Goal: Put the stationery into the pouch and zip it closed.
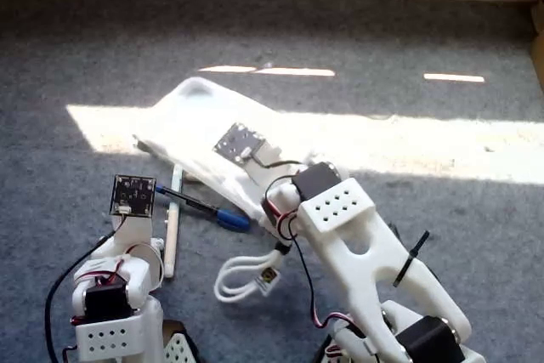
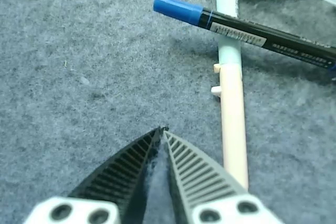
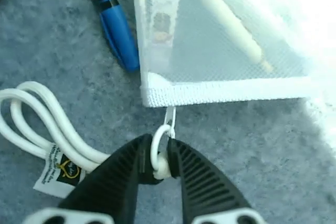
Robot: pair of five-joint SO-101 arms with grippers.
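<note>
The marker (image 1: 200, 207) lies across the pen (image 1: 171, 240), beside the pouch (image 1: 195, 116).

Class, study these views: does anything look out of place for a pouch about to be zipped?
Yes. The right claw is shut on the zip pull of the pouch, yet a marker and a pen lie outside on the carpet, the marker crossed over the pen. A white cable lies nearby too.

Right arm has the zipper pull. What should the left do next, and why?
Probably open the left gripper and go for the blue marker: it lies across the white pen, both outside the pouch, and the fingers are shut over bare carpet.
</note>
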